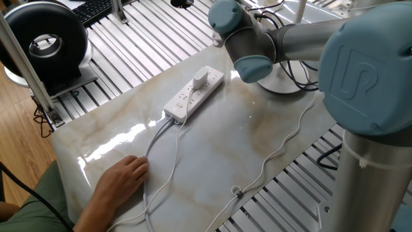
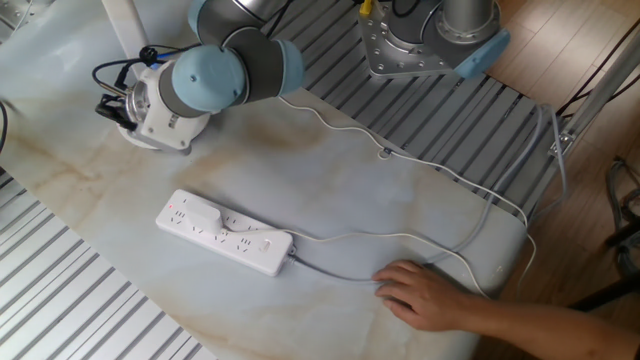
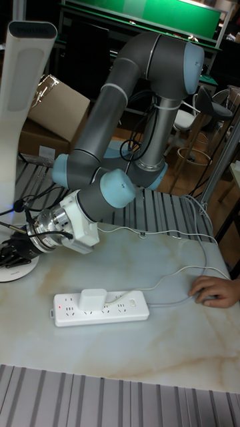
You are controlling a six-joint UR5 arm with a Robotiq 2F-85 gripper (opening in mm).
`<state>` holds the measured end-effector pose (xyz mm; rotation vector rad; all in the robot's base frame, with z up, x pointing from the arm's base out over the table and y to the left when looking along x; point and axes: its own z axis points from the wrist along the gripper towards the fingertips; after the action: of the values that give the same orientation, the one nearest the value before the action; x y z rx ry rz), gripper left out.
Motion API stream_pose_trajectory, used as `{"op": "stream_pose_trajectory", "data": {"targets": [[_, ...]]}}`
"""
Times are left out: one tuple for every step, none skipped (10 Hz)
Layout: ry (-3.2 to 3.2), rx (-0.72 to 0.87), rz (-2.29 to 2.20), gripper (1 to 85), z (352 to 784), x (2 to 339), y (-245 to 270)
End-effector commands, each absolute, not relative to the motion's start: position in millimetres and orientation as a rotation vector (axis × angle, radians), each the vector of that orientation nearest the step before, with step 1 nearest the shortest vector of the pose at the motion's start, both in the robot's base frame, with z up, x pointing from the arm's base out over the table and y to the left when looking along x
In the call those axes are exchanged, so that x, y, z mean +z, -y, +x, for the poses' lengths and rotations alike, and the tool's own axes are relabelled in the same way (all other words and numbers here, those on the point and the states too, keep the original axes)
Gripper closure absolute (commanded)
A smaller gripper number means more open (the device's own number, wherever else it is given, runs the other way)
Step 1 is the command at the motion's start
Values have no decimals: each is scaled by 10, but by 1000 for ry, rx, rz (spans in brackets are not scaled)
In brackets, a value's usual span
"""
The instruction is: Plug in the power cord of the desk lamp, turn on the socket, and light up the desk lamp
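The robot arm (image 3: 127,87) bends down low and reaches sideways, its black gripper (image 3: 12,245) held tilted near the tabletop, fingers closed, while a person's hand (image 2: 425,295) lies flat.
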<state>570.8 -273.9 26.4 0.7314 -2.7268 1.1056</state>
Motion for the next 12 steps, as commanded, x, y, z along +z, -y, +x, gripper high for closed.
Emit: {"op": "stream_pose_trajectory", "data": {"targets": [[2733, 1069, 710, 847, 5645, 215, 2752], [2731, 1064, 707, 847, 5632, 211, 2749], [2731, 1049, 702, 847, 5610, 198, 2733], [2726, 1040, 695, 847, 5589, 200, 2721], [2723, 1025, 687, 847, 5568, 200, 2701], [2721, 1013, 681, 847, 5554, 198, 2688], [2718, 1007, 677, 847, 5544, 198, 2682], [2719, 999, 675, 847, 5537, 195, 2671], [2719, 987, 672, 847, 5529, 193, 2654], [2719, 981, 670, 847, 5540, 209, 2637], [2716, 990, 670, 847, 5559, 242, 2640], [2724, 979, 668, 847, 5568, 244, 2615]]}}
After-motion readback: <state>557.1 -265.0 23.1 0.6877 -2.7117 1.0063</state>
